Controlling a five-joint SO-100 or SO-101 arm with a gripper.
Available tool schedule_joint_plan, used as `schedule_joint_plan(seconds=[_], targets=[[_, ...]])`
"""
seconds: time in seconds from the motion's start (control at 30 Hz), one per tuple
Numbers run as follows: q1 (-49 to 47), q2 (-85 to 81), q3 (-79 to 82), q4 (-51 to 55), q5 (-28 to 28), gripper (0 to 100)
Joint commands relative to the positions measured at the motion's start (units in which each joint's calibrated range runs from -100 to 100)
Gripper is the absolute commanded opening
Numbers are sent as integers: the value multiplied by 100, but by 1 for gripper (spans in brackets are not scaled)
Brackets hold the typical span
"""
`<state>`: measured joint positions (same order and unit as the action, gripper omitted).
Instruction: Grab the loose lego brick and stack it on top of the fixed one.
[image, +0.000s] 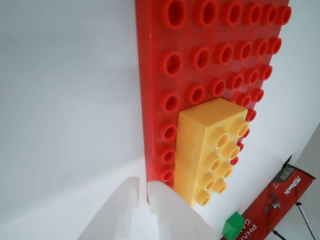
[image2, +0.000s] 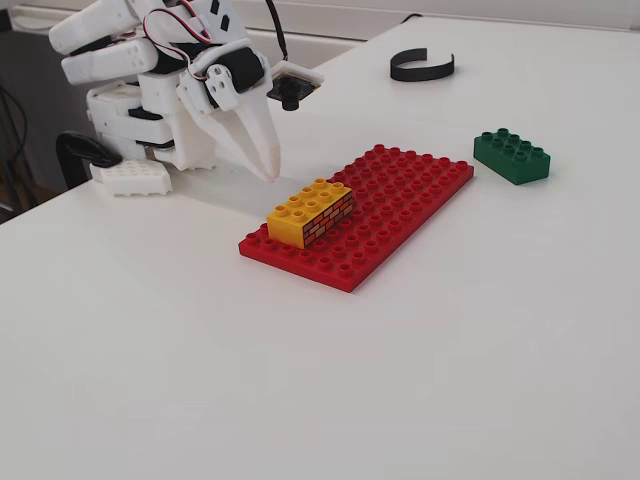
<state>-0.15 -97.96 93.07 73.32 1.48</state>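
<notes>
The loose lego brick (image2: 511, 156), dark green, lies on the white table to the right of the red baseplate (image2: 400, 190) in the fixed view. The fixed one (image2: 310, 211), yellow with a brick-wall print on its side, sits on the baseplate's near left end. My gripper (image2: 268, 170) hangs above the table just left of the plate, fingers together and empty. In the wrist view, the yellow brick (image: 210, 150) lies on the baseplate (image: 155, 75). There my gripper (image: 143, 184) points at the plate's edge beside it.
A black curved band (image2: 422, 66) lies at the back of the table. A white block (image2: 130, 177) sits by the arm's base. In the wrist view, a red box (image: 280, 200) and a small green object (image: 232, 225) show past the table's edge.
</notes>
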Motion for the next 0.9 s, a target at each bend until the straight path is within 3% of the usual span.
schedule_joint_plan(seconds=[0.0, 0.73, 0.87], targets=[[15, 59, -67, 101, 40, 1], [30, 59, -67, 101, 71, 1], [67, 160, -347, 66, 395, 1]])
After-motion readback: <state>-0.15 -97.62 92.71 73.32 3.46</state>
